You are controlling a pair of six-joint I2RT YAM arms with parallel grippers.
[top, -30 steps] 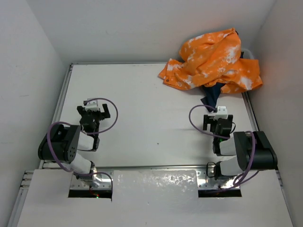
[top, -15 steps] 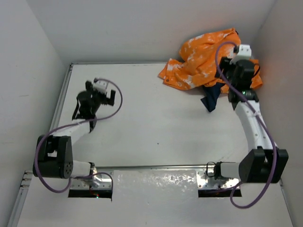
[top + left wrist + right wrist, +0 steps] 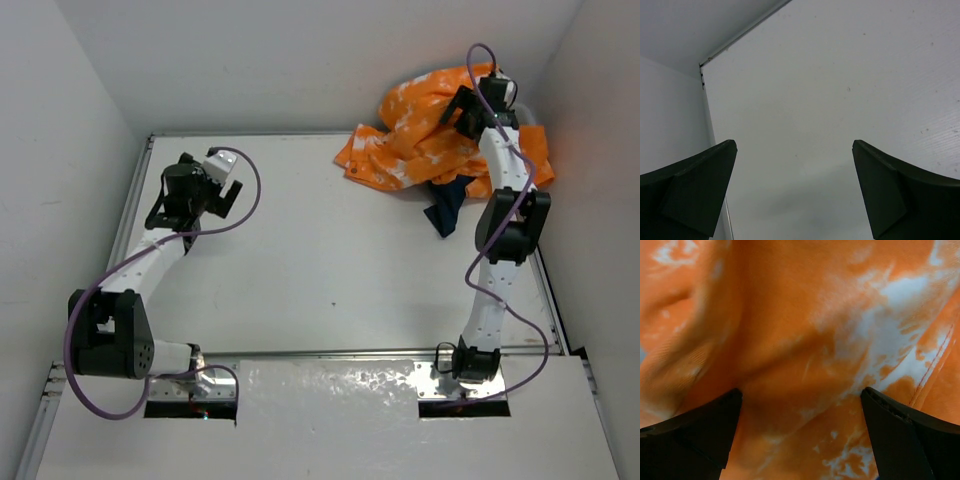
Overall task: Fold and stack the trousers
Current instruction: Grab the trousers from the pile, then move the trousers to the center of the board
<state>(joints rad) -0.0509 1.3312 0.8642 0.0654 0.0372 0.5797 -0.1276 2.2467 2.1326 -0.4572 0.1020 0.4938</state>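
The main risk we see is a blind grab. The trousers (image 3: 435, 135) lie bunched in a heap at the far right corner of the surface (image 3: 320, 250), partly up against the wall, and what looks like the waistband is showing at the heap's left end. If it closes here, the right gripper (image 3: 801, 390) could pinch several layers and lift a tangle. A dark blue garment (image 3: 447, 205) pokes out from under the heap and might get dragged along. The right arm is stretched far out over the heap's top, its gripper wide and holding nothing; we cannot tell whether it touches the cloth. The left gripper (image 3: 794, 145), also wide, hangs over the far left of the surface, well apart from the trousers.
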